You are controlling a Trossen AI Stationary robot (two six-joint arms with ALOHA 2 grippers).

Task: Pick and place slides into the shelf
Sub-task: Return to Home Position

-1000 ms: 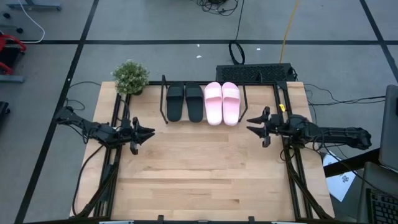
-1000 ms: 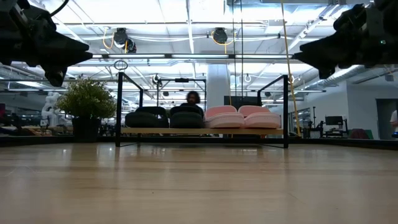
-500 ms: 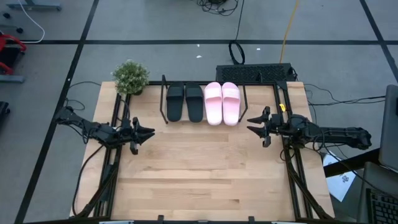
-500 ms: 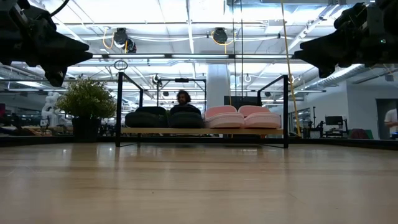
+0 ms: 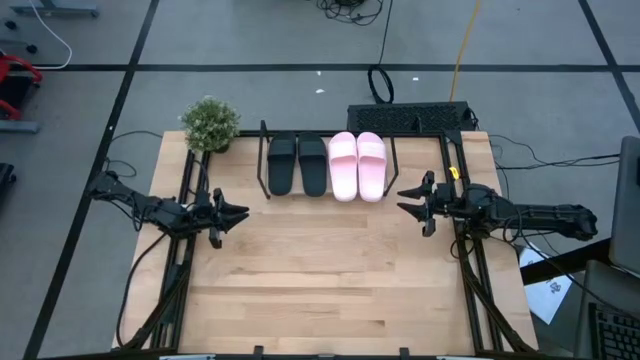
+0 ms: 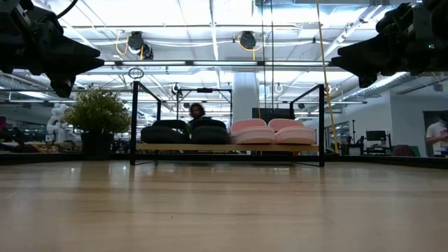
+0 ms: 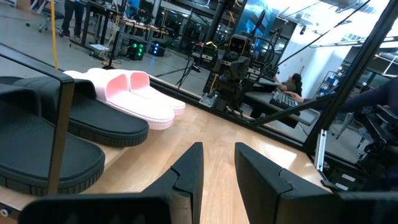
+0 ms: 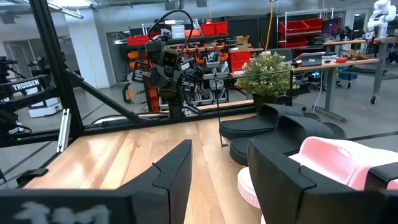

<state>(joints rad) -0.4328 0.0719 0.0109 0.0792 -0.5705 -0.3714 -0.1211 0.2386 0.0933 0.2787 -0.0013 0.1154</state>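
Two black slides (image 5: 296,165) and two pale pink slides (image 5: 357,165) lie side by side, soles down, on the wooden board of the shelf (image 5: 390,150) at the table's far edge. They also show in the low view (image 6: 231,131). My left gripper (image 5: 243,212) hangs open and empty above the table's left side. My right gripper (image 5: 402,199) hangs open and empty above the right side. Both point toward the table's middle. The left wrist view shows the black slides (image 7: 56,137) and pink slides (image 7: 134,93); the right wrist view shows both pairs (image 8: 292,140).
A potted plant (image 5: 210,124) stands at the far left corner beside the shelf. A dark keyboard-like unit (image 5: 408,118) lies behind the shelf. Bare wooden tabletop (image 5: 320,270) spreads between the arms and toward the near edge. A person (image 6: 197,112) shows in the room behind.
A person behind the shelf has moved toward the left in the low view. Both arms and the slides have kept still.
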